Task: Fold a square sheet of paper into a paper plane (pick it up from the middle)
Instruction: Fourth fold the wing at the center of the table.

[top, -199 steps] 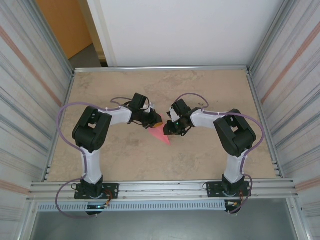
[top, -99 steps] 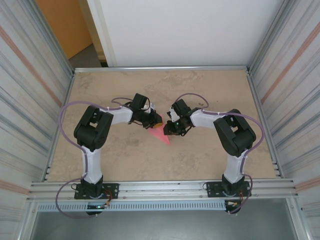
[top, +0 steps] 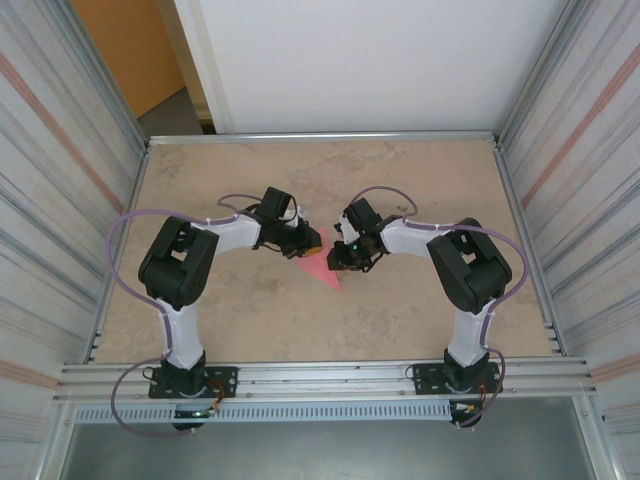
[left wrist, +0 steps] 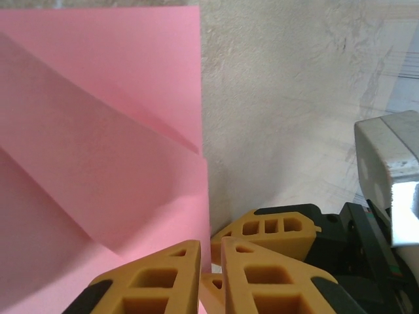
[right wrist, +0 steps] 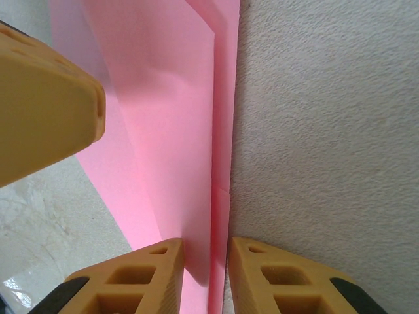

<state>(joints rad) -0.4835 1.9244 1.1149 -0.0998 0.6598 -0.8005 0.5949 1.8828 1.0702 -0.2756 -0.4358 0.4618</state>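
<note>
Left arm (top: 178, 262): elbow swung outward toward left wall since second ago. Right arm (top: 468, 262) and pink sheet (top: 322, 270) unmoved.
Table (top: 430, 180): beige, mottled, rough.
Pink sheet: table centre, between both wrists; partly folded, matte, crisp diagonal creases, pointed near tip.
Left gripper (left wrist: 210, 261): slightly open above sheet's straight edge.
Right gripper (right wrist: 206, 261): partly open around folded ridge.
Fingers (right wrist: 147, 275): yellow, ribbed, wedge-shaped.

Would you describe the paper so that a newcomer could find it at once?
Start at the beige table, then go to its middle, where both sets of jaws meet. The paper sits there, a small folded triangle pointing toward the near edge; it is the only pink thing on the table.
</note>
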